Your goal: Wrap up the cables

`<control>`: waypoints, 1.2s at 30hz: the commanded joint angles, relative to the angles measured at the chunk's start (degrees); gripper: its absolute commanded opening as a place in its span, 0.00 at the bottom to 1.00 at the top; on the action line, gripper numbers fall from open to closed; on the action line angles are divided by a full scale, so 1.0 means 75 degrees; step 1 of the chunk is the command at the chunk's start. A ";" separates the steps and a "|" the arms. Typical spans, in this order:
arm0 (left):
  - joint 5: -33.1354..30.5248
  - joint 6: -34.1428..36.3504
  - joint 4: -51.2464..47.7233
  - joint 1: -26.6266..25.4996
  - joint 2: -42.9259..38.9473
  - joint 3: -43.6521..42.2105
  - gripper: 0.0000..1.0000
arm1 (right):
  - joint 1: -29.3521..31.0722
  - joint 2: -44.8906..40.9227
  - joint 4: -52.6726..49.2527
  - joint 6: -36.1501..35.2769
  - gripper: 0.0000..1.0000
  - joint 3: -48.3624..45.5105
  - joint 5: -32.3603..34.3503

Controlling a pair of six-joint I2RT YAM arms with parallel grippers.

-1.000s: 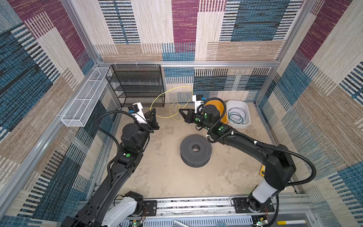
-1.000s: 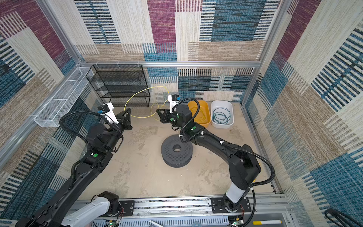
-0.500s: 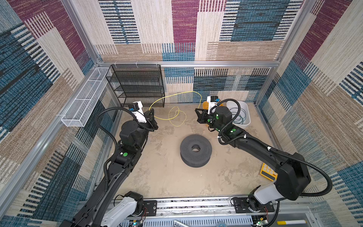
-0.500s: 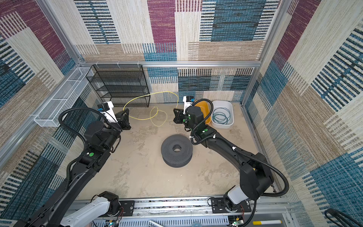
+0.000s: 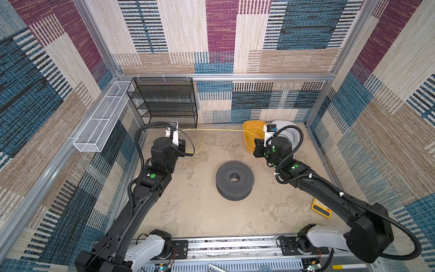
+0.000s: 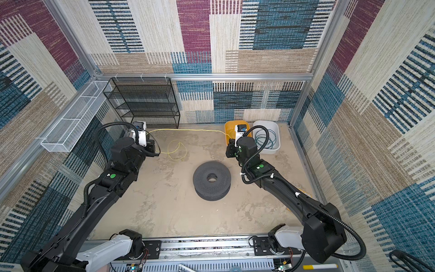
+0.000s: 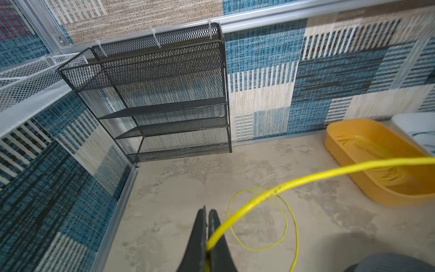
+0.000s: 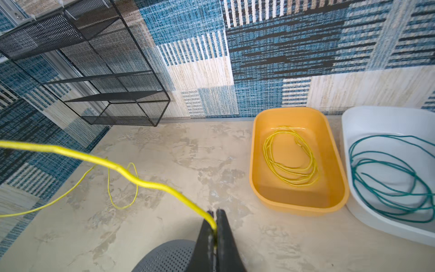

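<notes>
Yellow cable [image 5: 211, 129] now straighter between wider-apart jaws

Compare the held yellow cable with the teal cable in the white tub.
Colour: the yellow cable is bright yellow, the teal cable blue-green.
Pose: the yellow cable runs almost straight through the air; the teal cable lies in loose loops in the white tub.
Hold: the left end effector and right end effector are both shut on the yellow cable; nothing touches the teal cable.
Both are thin, flexible wires.
</notes>
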 commanded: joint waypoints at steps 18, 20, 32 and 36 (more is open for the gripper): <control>-0.1703 0.3248 0.1701 0.0322 0.0920 -0.0095 0.00 | -0.0321 -0.0854 -0.0539 -0.1623 0.00 -0.0836 0.1742; -0.1717 0.3313 0.1803 0.0369 0.0976 -0.0077 0.00 | -0.0335 -0.0824 -0.0555 -0.1770 0.00 -0.0829 0.2018; -0.1200 0.1604 0.0167 0.0431 0.1273 0.0711 0.00 | -0.0406 -0.0712 -0.0399 -0.1687 0.00 -0.0673 0.1039; -0.0334 0.0073 -0.1039 0.0250 0.1491 0.1267 0.00 | -0.0406 -0.0627 -0.0140 -0.1229 0.11 -0.0449 -0.0820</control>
